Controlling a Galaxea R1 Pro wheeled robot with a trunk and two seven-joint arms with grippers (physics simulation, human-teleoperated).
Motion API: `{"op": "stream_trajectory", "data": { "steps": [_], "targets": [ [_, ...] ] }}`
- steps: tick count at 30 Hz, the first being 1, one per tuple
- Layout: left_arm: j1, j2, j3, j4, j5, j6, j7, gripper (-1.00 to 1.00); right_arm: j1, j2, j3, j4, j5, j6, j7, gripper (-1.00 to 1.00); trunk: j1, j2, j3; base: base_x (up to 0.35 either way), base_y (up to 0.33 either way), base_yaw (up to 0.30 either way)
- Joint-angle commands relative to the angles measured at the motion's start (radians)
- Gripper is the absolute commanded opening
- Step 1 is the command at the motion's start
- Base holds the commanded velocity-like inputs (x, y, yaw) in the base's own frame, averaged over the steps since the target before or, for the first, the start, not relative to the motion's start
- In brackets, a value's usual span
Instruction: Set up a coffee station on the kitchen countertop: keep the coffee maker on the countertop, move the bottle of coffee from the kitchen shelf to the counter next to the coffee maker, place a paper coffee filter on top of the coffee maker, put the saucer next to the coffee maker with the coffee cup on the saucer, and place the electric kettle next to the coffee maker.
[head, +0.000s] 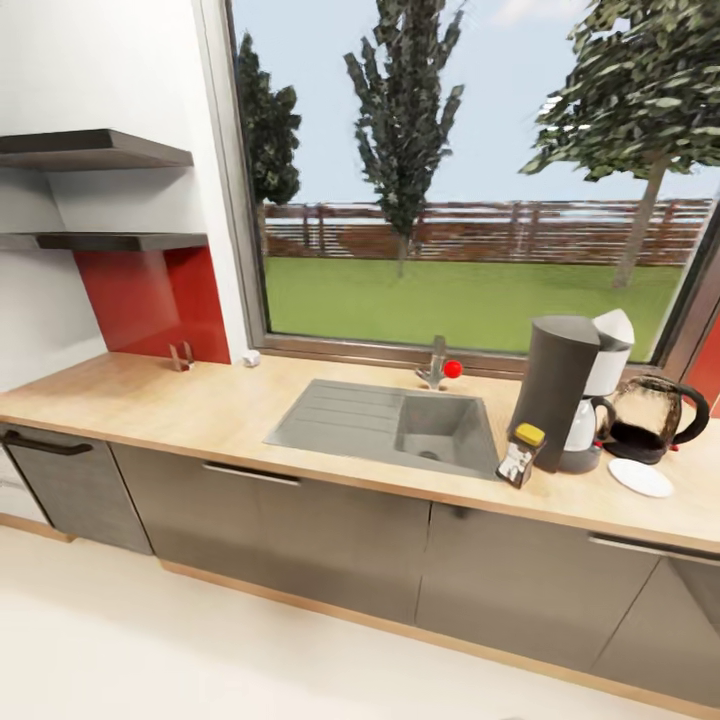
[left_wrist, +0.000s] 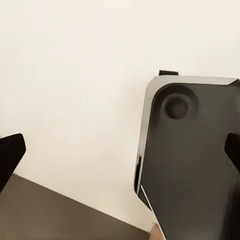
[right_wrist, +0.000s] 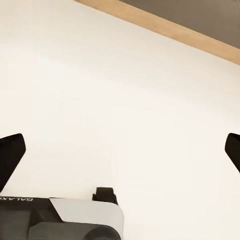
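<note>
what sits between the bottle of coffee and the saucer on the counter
In the head view, the coffee maker stands between the bottle of coffee and the saucer.

in the left wrist view the left arm's black two-fingered gripper (left_wrist: 120, 155) is hanging with its dark fingertips (left_wrist: 10, 155) spread far apart at opposite edges of the frame, nothing sitting between them, and it is pointing down over the robot's own dark grey, rounded-cornered base plate (left_wrist: 192, 160). in the right wrist view the right arm's black two-fingered gripper (right_wrist: 120, 152) is likewise holding its dark fingertips (right_wrist: 10, 155) wide apart with the gap between them bare, and a grey and black part of the robot's body marked "galaxea" (right_wrist: 60, 220) is showing below it.
</note>
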Motion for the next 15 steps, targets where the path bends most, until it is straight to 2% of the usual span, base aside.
{"op": "stream_trajectory", "data": {
  "steps": [1,15],
  "targets": [
    [0.000,0.000,-0.002,-0.002,0.010,-0.001,0.001,1.00,-0.001,0.000,0.007,0.002,0.006,-0.001,-0.008,1.00,0.001,-0.002,-0.002,0.105,0.339,0.000],
    [0.000,0.000,-0.002,-0.002,0.010,0.001,0.001,1.00,-0.001,0.000,0.007,0.002,0.006,-0.001,-0.007,1.00,0.001,-0.002,-0.002,0.125,0.339,0.000]
  ]
}}
